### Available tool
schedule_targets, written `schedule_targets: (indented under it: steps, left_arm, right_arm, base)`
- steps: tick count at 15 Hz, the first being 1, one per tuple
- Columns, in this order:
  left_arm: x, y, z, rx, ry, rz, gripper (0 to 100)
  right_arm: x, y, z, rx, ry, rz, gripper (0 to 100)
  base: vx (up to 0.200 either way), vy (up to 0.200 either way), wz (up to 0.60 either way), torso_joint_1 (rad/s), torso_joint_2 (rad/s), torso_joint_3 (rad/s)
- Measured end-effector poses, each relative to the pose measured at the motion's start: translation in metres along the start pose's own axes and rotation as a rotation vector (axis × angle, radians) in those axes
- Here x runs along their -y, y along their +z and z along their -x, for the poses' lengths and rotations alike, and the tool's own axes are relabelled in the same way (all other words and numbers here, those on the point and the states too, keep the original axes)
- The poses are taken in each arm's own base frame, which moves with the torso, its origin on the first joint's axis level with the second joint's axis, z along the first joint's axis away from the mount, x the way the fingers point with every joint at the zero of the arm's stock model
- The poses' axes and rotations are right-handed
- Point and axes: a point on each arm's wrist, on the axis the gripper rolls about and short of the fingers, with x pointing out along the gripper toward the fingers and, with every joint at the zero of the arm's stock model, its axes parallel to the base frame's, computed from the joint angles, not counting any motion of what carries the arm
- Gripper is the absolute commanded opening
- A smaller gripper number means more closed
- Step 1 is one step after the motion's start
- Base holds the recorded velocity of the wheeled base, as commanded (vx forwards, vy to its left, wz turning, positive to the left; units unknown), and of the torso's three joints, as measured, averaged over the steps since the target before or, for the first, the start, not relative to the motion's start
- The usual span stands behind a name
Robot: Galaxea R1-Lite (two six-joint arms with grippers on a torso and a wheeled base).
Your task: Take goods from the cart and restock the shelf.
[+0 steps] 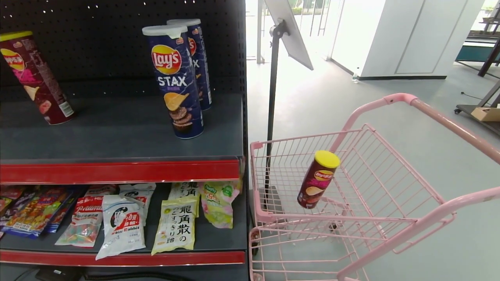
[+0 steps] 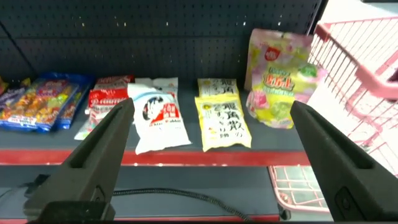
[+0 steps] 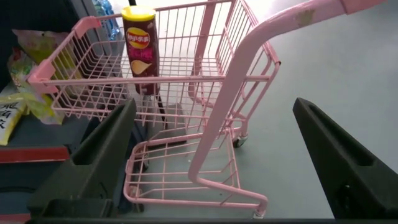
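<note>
On shelf (image 1: 117, 134): 3 cans (image 1: 177, 78) (image 1: 201, 58) (image 1: 37, 78) | cart (image 1: 390, 183): 1 can (image 1: 317, 180) | left end effector (image 2: 211, 104), right end effector (image 3: 214, 102) agape

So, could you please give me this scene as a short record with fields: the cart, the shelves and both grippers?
cart: pink cart, to the right of the shelves
in cart: one maroon can with a yellow lid, standing in the upper basket
upper shelf: front blue can and rear blue can, both upright; upright maroon can at the left
lower shelf: snack bags, most propped upright
left gripper: open, empty, facing the lower shelf
right gripper: open, empty, facing the cart
</note>
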Motion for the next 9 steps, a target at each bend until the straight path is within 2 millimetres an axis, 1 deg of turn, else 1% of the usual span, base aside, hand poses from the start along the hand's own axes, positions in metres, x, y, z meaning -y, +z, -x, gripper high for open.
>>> schedule_targets:
  steps: [2, 3, 6, 9]
  left_arm:
    - [0.0, 0.0, 0.0, 0.0, 0.0, 0.0, 100]
    - [0.0, 0.0, 0.0, 0.0, -0.001, 0.0, 100]
    - [0.0, 0.0, 0.0, 0.0, 0.0, 0.0, 100]
    - [0.0, 0.0, 0.0, 0.0, 0.0, 0.0, 100]
  right_arm:
    - [0.0, 0.0, 0.0, 0.0, 0.0, 0.004, 100]
    - [0.0, 0.0, 0.0, 0.0, 0.0, 0.005, 100]
    - [0.0, 0.0, 0.0, 0.0, 0.001, 0.009, 100]
    - [-0.0005, 0.0, -0.0004, -0.008, 0.026, 0.021, 100]
  base:
    - [0.0, 0.0, 0.0, -0.18, 0.5, 0.317]
    - [0.0, 0.0, 0.0, -0.1, 0.27, 0.173]
    - [0.0, 0.0, 0.0, -0.033, 0.1, 0.059]
    - [0.0, 0.0, 0.0, -0.002, 0.02, 0.007]
